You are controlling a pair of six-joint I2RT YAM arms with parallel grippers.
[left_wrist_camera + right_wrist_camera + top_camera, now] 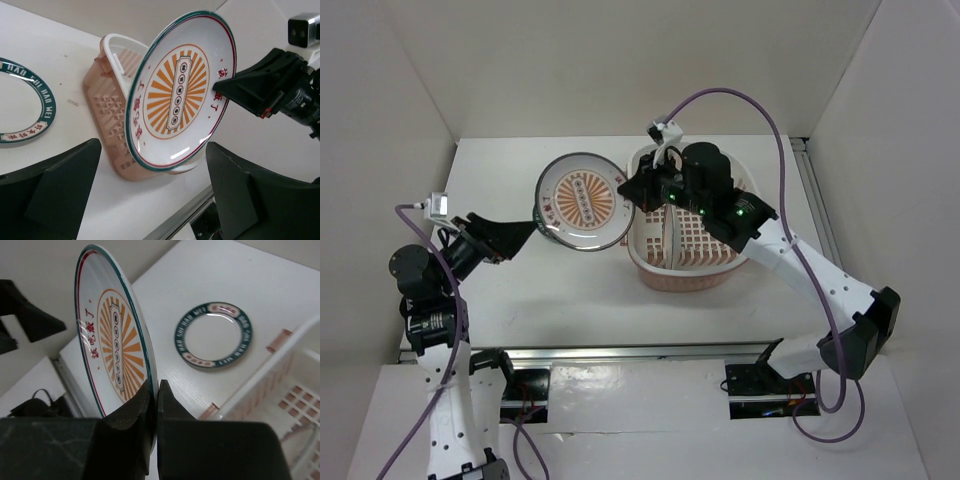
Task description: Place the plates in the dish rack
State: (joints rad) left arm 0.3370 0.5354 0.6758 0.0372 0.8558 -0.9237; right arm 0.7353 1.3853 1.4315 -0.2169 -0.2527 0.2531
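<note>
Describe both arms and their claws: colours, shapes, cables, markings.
The left arm and right arm have white shells with black joints and motor housings. A purple cable runs along each. Green lights glow near the right wrist. The left claw and right claw are matte black with thick wedge-shaped fingers. No markings are legible.

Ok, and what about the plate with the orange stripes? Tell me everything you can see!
The striped plate is small, round and glossy white, with orange rays around a long middle panel, red characters and a thin green-and-red rim. It hangs in the air, tipped nearly on edge, just left of the pink dish rack. The right gripper is shut on its rim. The left gripper is open around the opposite side, not pinching it.
</note>
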